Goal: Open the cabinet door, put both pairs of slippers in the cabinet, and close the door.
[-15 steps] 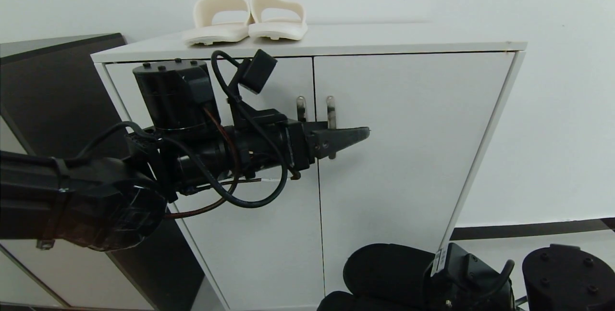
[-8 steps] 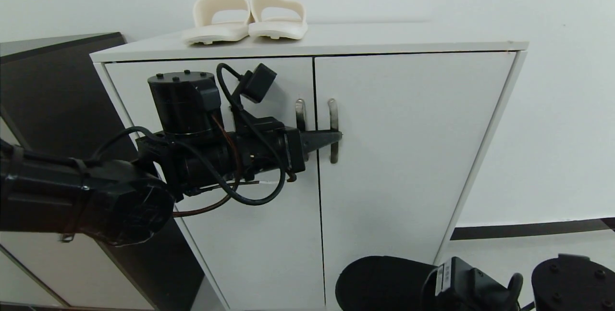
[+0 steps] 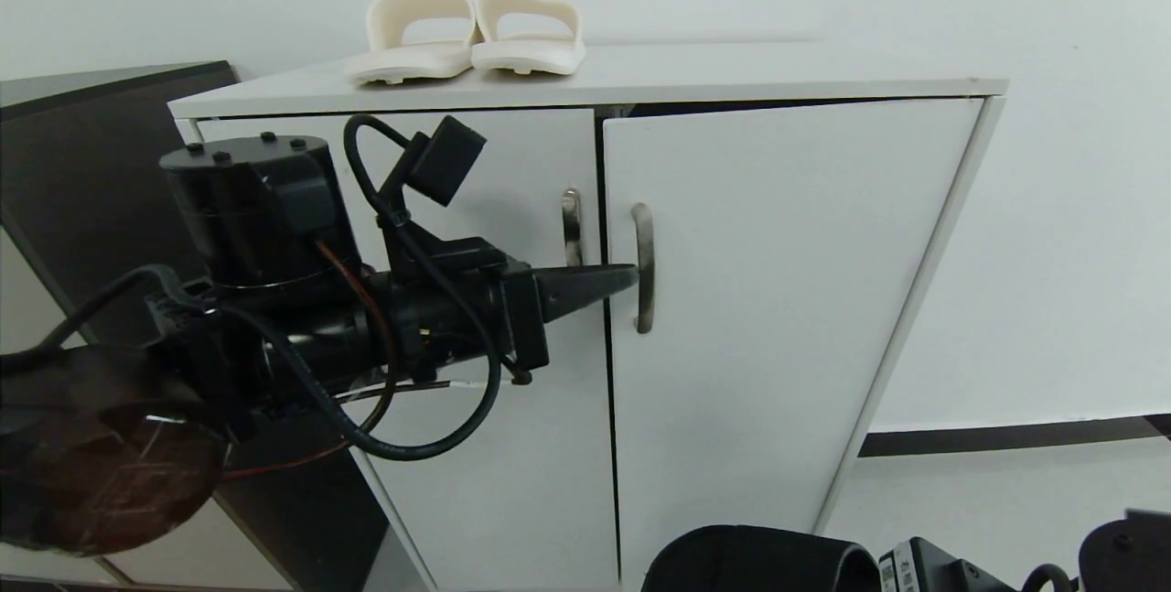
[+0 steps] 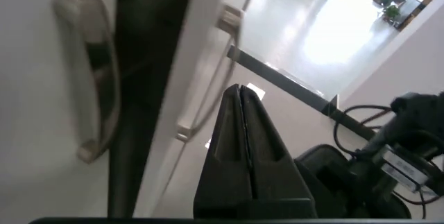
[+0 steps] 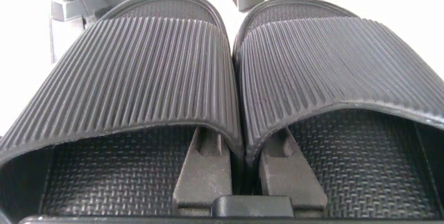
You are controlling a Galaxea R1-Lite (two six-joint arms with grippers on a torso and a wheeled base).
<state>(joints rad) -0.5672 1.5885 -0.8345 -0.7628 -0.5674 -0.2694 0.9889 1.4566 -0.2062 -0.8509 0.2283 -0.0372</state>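
The white cabinet (image 3: 585, 80) has two doors; the right door (image 3: 778, 299) stands slightly ajar, with a dark gap along its top and inner edge. My left gripper (image 3: 627, 279) is shut, its tips free beside the right door's metal handle (image 3: 644, 267). In the left wrist view its pressed-together fingers (image 4: 239, 134) point past the door edge. A cream pair of slippers (image 3: 476, 34) lies on the cabinet top. My right gripper (image 5: 243, 172) is shut on the black pair of slippers (image 5: 229, 64), one finger inside each, low at the front right (image 3: 759, 560).
The left door (image 3: 476, 446) is closed, its handle (image 3: 572, 226) just beside the gap. A dark panel (image 3: 91, 162) stands left of the cabinet. White wall lies behind, and open floor (image 3: 1006, 500) with a black baseboard stripe (image 3: 1006, 435) lies to the right.
My left gripper drew back toward me and leftward, and the right door swung from closed to slightly ajar. The right arm with the black slippers shifted a little.
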